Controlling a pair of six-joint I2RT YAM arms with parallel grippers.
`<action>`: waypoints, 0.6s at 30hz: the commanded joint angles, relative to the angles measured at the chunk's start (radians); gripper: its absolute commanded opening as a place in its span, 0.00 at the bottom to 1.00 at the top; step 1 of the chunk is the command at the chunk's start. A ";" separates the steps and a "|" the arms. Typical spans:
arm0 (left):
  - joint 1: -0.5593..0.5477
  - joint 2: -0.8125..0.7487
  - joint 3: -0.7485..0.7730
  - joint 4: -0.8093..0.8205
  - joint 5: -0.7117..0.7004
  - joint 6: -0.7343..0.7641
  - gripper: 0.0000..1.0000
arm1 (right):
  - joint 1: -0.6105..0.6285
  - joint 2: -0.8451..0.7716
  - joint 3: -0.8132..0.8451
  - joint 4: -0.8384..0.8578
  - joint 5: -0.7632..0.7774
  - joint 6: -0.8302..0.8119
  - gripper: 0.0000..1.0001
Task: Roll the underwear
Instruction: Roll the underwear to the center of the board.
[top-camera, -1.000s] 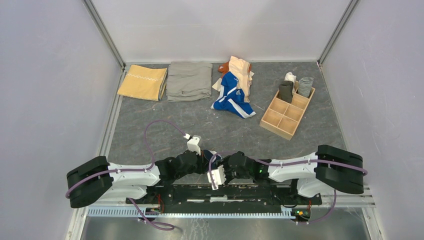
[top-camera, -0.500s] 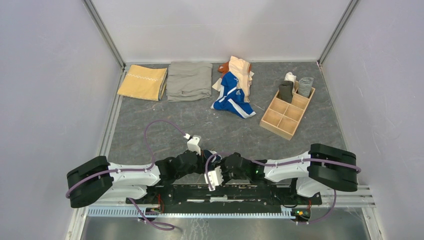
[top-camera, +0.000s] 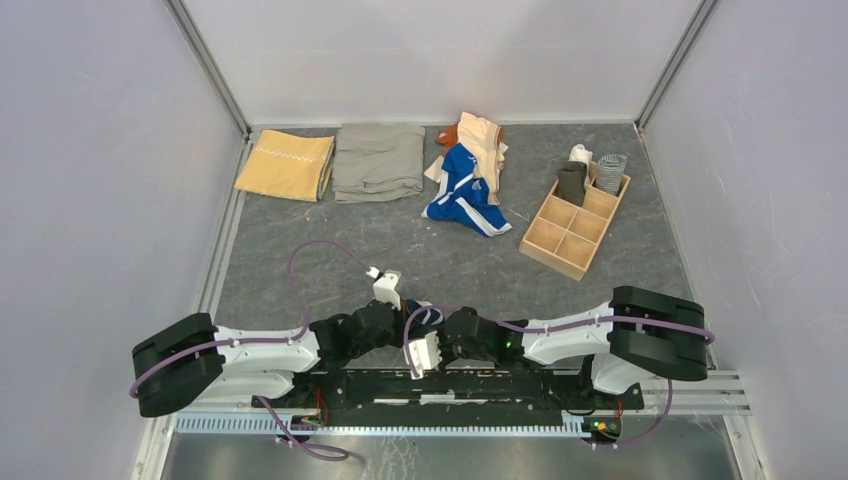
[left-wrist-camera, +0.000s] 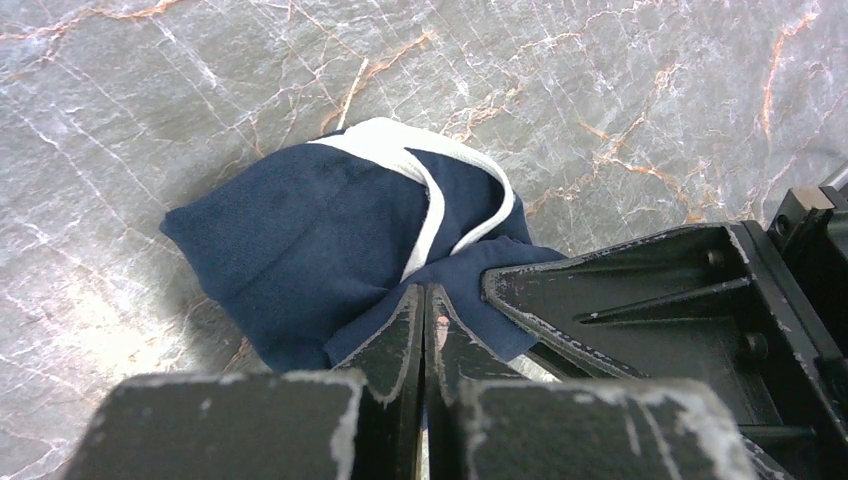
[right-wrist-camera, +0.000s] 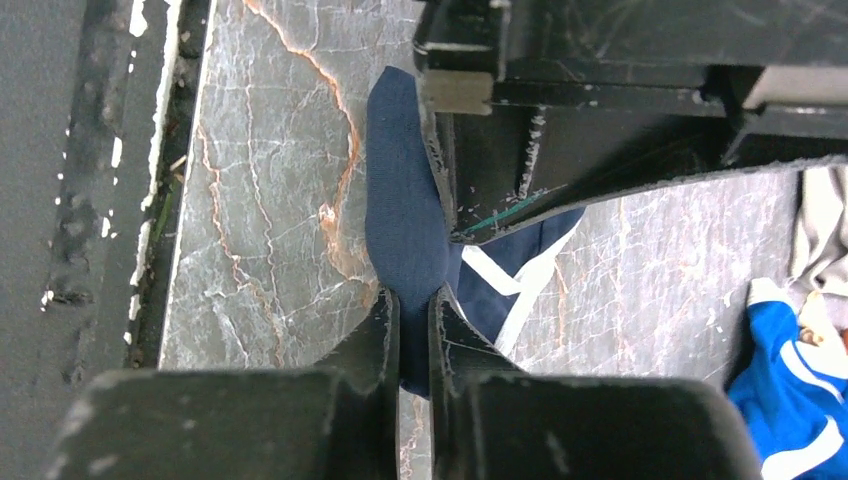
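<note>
The navy underwear (left-wrist-camera: 300, 230) with white trim lies bunched on the table close to the arm bases, and shows only as a small dark patch (top-camera: 424, 312) between the two wrists in the top view. My left gripper (left-wrist-camera: 422, 296) is shut, its tips pinching a navy flap at the near edge of the bundle. My right gripper (right-wrist-camera: 413, 300) is shut on another navy fold (right-wrist-camera: 405, 220), and cloth shows between its fingers. The two grippers sit close together, at an angle to each other, over the same piece.
At the back lie a folded mustard-yellow cloth (top-camera: 287, 164), a folded grey-khaki cloth (top-camera: 379, 160) and a pile of bright blue and peach pieces (top-camera: 470, 178). A wooden divided box (top-camera: 570, 235) at the right holds rolled pieces in its far end. The base rail (right-wrist-camera: 80, 200) runs just behind the grippers.
My right gripper has closed on the navy fold, and its arm has edged left towards the left gripper. The left gripper stayed shut in place.
</note>
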 joint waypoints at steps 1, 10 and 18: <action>0.000 -0.027 -0.024 -0.111 -0.030 0.033 0.02 | 0.003 0.012 0.013 -0.047 0.036 0.164 0.02; 0.002 -0.188 0.037 -0.137 -0.123 0.084 0.02 | 0.002 0.007 0.068 -0.255 -0.041 0.460 0.00; 0.003 -0.612 0.038 -0.461 -0.349 -0.021 0.02 | -0.089 0.033 0.151 -0.378 -0.269 0.602 0.00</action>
